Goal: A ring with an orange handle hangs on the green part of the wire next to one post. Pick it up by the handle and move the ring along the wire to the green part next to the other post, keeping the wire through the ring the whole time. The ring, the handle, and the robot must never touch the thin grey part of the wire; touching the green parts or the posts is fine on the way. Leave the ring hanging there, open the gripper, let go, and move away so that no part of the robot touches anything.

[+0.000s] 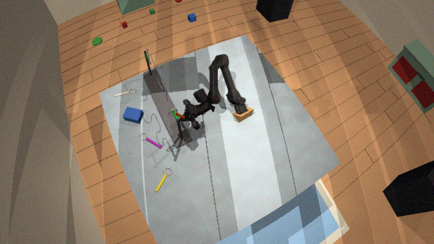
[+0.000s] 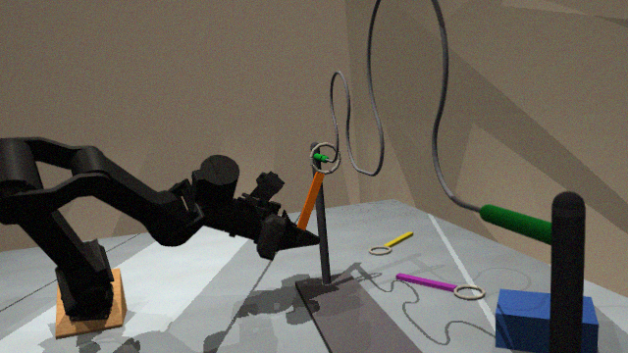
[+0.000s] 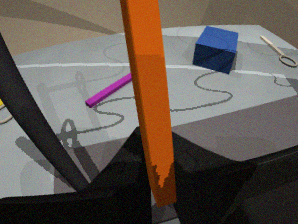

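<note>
The pincer (image 1: 183, 118) (image 2: 314, 239) (image 3: 148, 132) is closed to a narrow gap on the lower end of the orange handle (image 1: 180, 115) (image 2: 310, 201) (image 3: 150, 100) — which leans, ring end up. The ring (image 1: 176, 113) (image 2: 312, 164) encircles the wire at the green part (image 1: 175, 115) (image 2: 321, 157) beside the far post (image 2: 323, 235) in the exterior view — above the tabletop (image 1: 251, 152) (image 2: 245, 279) (image 3: 40, 60).

Block (image 1: 133, 115) (image 2: 522, 319) (image 3: 216, 49) beside the long base plate (image 1: 159, 98) (image 2: 358, 314) (image 3: 225, 122), post (image 1: 180, 130) (image 2: 321, 230) at one end, post (image 1: 148, 62) (image 2: 568, 275) at the other
</note>
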`<state>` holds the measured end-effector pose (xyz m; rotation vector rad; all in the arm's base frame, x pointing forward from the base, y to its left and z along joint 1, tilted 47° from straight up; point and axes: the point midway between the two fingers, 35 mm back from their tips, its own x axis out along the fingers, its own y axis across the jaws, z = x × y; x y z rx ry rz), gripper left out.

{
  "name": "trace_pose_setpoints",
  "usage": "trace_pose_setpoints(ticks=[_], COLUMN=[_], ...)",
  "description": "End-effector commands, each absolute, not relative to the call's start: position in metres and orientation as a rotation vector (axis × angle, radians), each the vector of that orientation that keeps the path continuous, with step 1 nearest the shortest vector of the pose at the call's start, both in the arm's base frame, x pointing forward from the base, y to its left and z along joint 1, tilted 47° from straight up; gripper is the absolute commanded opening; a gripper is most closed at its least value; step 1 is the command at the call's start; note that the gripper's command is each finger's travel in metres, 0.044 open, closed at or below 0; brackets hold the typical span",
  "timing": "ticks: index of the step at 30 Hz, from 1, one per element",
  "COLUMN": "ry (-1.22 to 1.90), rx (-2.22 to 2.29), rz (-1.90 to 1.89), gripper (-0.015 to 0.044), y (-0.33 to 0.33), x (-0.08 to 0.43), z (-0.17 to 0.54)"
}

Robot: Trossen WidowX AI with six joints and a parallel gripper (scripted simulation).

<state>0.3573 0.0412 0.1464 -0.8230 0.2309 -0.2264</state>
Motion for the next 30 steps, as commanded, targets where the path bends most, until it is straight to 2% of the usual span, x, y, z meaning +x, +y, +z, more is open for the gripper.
trace_pose_setpoints(ticks=[1, 30], ry=[0.233, 0.232], rx=[-0.819, -0.819], rz=[-0.228, -0.228], gripper=[-0.015, -0.015], y=[0.044, 0.037], x=[0.357, 0.358], z=[0.142, 0.127])
